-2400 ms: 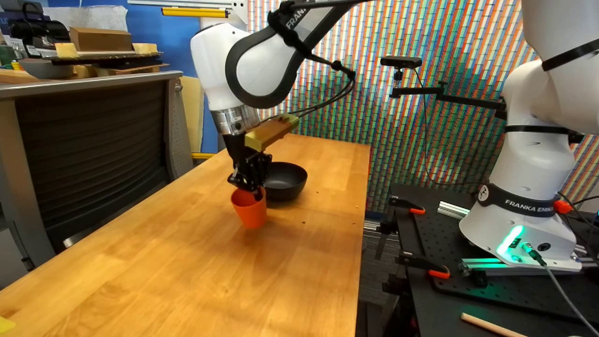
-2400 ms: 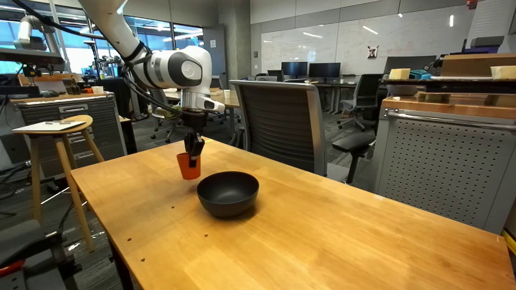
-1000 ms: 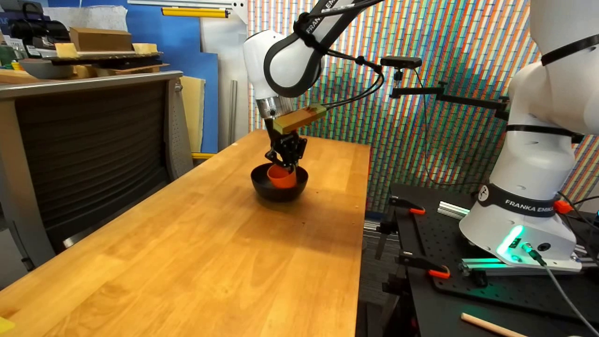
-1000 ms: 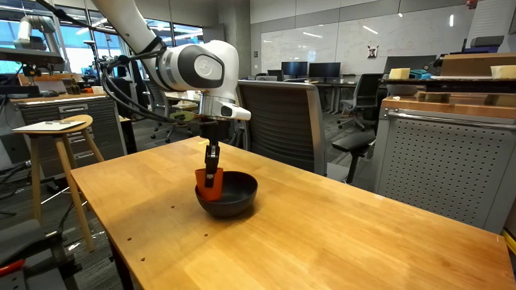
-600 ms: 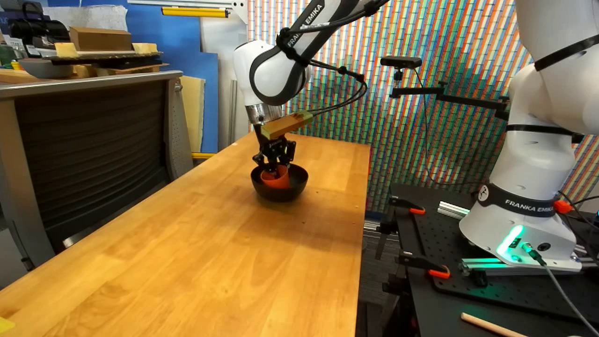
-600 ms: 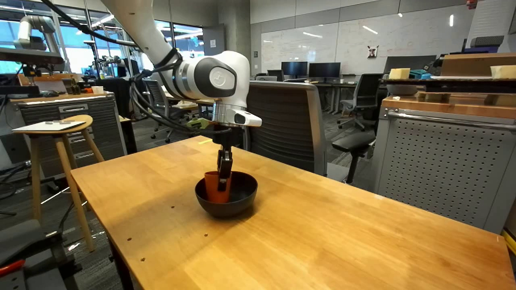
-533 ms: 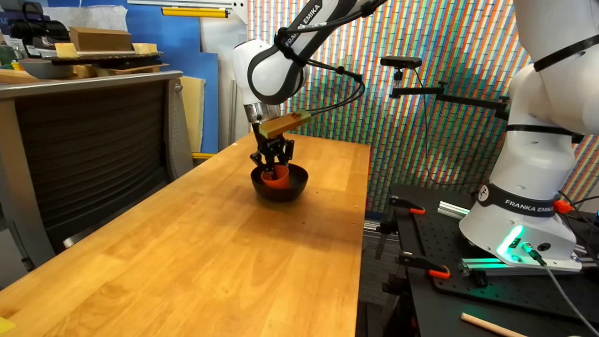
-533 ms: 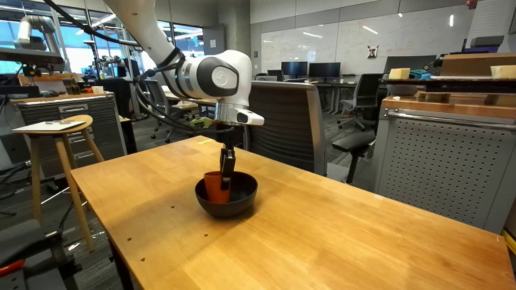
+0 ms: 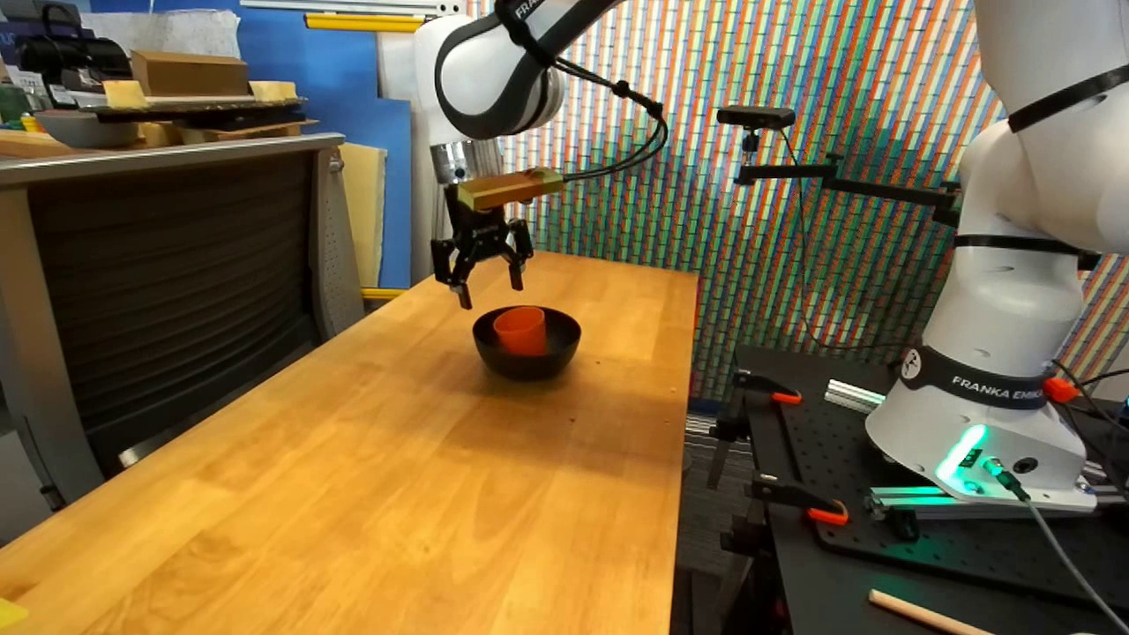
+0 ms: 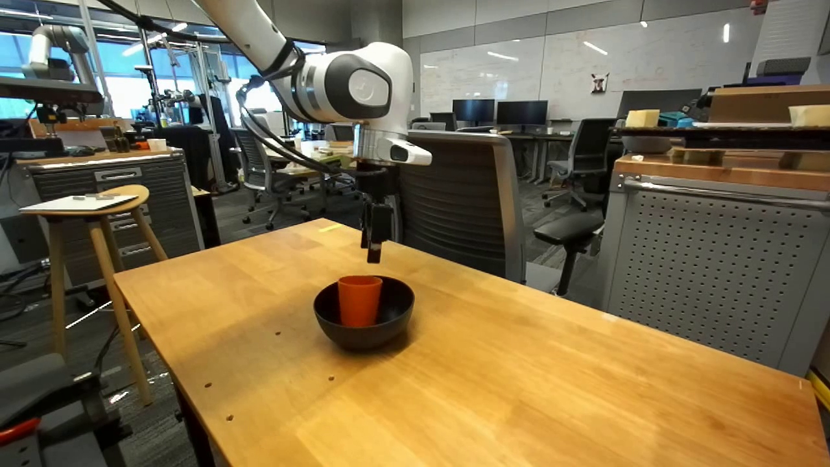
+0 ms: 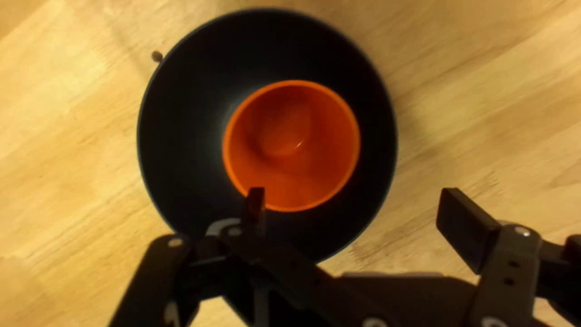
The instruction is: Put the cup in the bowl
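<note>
The orange-red cup (image 9: pixel 520 332) (image 10: pixel 359 302) rests inside the black bowl (image 9: pixel 527 365) (image 10: pixel 363 337) in both exterior views, with a slight lean. Seen from above in the wrist view, the cup (image 11: pixel 292 131) sits off the middle of the bowl (image 11: pixel 190 118), its mouth facing up and nothing in it. My gripper (image 9: pixel 490 292) (image 10: pixel 370 252) hangs above the bowl's rim, apart from cup and bowl. Its fingers are spread wide with nothing between them. In the wrist view one finger (image 11: pixel 255 204) overlaps the cup's edge; the opposite one appears over bare wood.
The bowl stands on a wooden table (image 9: pixel 441 494). A tall grey office chair (image 10: pixel 454 201) stands close along one long edge of the table. The robot's base (image 9: pixel 979 423) is on a separate black bench, with a camera on a bracket (image 9: pixel 756 117) beside it.
The cup, carried in my gripper beside the bowl at first, was lowered into the bowl. Since half a second ago the fingers have spread apart and the arm has risen clear of the cup.
</note>
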Action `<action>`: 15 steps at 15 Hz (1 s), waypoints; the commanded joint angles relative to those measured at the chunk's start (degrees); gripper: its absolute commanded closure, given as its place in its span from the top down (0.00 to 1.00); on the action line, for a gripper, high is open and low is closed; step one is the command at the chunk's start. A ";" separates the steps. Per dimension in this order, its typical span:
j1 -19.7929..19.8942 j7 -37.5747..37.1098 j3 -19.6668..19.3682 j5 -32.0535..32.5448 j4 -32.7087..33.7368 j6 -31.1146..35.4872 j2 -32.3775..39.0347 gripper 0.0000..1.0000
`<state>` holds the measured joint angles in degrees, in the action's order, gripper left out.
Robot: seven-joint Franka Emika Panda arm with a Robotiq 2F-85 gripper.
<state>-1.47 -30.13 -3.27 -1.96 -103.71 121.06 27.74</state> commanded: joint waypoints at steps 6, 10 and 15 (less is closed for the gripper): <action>0.55 10.88 2.71 -6.56 -20.08 -6.24 -24.99 1.00; 1.68 9.62 1.72 -4.51 -27.18 -11.76 -37.32 1.00; 3.85 10.73 2.00 -1.64 -31.22 -18.82 -50.01 1.00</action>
<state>1.05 -21.10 -1.68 -5.55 -131.69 105.81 -14.32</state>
